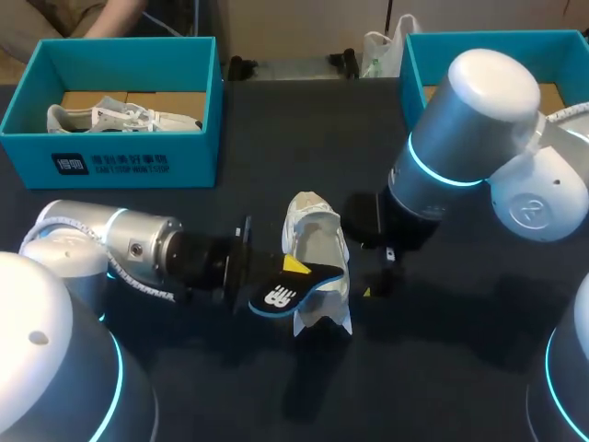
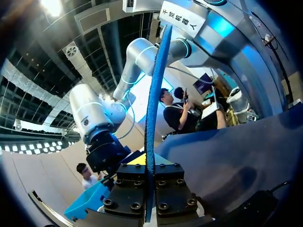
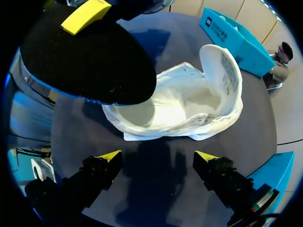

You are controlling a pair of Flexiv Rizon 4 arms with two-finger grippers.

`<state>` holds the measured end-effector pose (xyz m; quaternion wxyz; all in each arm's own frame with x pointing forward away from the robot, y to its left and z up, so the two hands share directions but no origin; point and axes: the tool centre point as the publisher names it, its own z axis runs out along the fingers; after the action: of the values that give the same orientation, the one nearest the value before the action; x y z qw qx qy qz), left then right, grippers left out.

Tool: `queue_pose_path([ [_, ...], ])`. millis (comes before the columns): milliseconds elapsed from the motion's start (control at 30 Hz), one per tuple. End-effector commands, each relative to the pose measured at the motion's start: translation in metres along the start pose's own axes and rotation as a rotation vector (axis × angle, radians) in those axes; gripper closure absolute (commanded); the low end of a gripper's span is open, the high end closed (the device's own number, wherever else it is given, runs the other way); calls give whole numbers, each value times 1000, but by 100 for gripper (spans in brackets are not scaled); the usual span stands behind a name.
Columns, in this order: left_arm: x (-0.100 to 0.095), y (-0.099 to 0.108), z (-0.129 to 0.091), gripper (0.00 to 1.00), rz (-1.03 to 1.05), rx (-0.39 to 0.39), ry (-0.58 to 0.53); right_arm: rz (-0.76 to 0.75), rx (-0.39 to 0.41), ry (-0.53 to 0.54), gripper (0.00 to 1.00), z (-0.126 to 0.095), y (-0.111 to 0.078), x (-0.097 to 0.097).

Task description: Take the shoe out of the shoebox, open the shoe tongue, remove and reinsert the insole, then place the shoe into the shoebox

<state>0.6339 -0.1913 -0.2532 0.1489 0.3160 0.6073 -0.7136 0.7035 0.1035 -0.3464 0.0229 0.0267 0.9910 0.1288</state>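
Observation:
A white shoe (image 1: 317, 241) lies on the dark table with its tongue folded back and its inside bare; it also shows in the right wrist view (image 3: 189, 106). My left gripper (image 1: 291, 268) is shut on a black insole (image 1: 281, 290) with a blue edge, held just above the shoe's near end. In the left wrist view the insole (image 2: 152, 109) stands edge-on between that gripper's fingers (image 2: 150, 165). My right gripper (image 3: 158, 156) is open, close beside the shoe, nothing between its fingers. The insole (image 3: 90, 61) hangs over the shoe's near part there. In the head view the right gripper (image 1: 375, 276) is right of the shoe.
A teal shoebox (image 1: 110, 161) stands at the back left with another white shoe (image 1: 120, 118) inside. A second teal box (image 1: 414, 64) stands at the back right, under my right arm. The teal box (image 3: 232, 38) also appears beyond the shoe in the right wrist view.

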Motion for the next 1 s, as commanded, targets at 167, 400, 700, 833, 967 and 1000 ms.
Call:
queue_pose_path([
  [167,4,-1,2,100,-24,-6,-12,0,0,-1,0,0,0,1],
  [400,6,5,7,100,-35,-15,-16,0,0,-1,0,0,0,1],
  [700,4,18,13,100,-52,-27,-27,0,0,-1,0,0,0,1],
  [833,5,24,12,100,-67,-31,-31,0,0,-1,0,0,0,1],
  [967,7,27,8,100,-79,-34,-33,0,0,-1,0,0,0,1],
  [1000,7,28,7,100,-82,-34,-36,0,0,-1,0,0,0,1],
])
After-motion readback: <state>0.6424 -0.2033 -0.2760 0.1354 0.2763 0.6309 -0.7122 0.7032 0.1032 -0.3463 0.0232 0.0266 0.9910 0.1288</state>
